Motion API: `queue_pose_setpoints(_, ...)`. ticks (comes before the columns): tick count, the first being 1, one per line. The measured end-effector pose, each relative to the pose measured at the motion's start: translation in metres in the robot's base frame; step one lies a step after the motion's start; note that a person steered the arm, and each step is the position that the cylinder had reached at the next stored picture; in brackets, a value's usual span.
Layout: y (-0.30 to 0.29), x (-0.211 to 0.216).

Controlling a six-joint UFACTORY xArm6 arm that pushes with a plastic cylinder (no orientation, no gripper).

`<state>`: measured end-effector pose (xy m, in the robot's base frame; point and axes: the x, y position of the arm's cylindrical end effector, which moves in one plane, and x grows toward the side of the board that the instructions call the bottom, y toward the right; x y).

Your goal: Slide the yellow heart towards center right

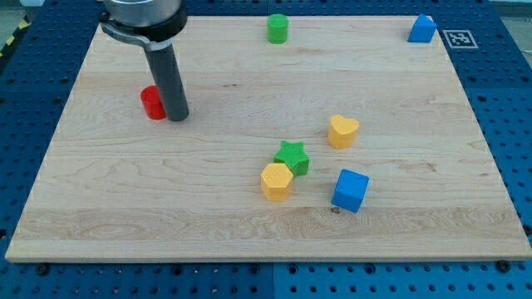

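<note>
Wooden surface (249,241) seen from above and slightly in front, resting on a blue perforated base (507,91) that carries a small black-and-white marker tag (458,37) at the view's upper right. The arm ends in a straight dark rod (166,79) with no pincer, so no released or clenched state applies. The rod's tip (177,119) rests on the surface in the view's upper left, touching or just beside the right flank of a red cylinder (152,103), which the rod partly hides.

Yellow heart (342,131), the task's block, lies right of the surface's centre, standing apart from every other block and well apart from the tip. Relative to the yellow heart:
- a green star (293,156) sits below and to the view's left, nearby;
- a yellow block (276,181), roughly hexagonal, lies further down-left, touching or nearly touching the green star's lower left edge;
- a blue cube (350,190) lies almost directly below, near but apart, tilted a little against the surface's edges;
- a green cylinder (277,28) stands well apart toward the view's top, close to the far edge;
- a blue block (421,29), its exact shape hard to make out, sits well apart at the view's top right corner;
- the red cylinder and the tip lie well apart to the view's left, slightly higher.
</note>
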<state>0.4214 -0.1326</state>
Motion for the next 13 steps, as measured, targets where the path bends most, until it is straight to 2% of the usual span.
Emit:
queue_pose_setpoints(2, 0.001, 0.009)
queue_pose_setpoints(4, 0.011, 0.041)
queue_pose_setpoints(7, 0.027, 0.047)
queue_pose_setpoints(9, 0.157, 0.042)
queue_pose_setpoints(12, 0.259, 0.042)
queue_pose_setpoints(13, 0.263, 0.047)
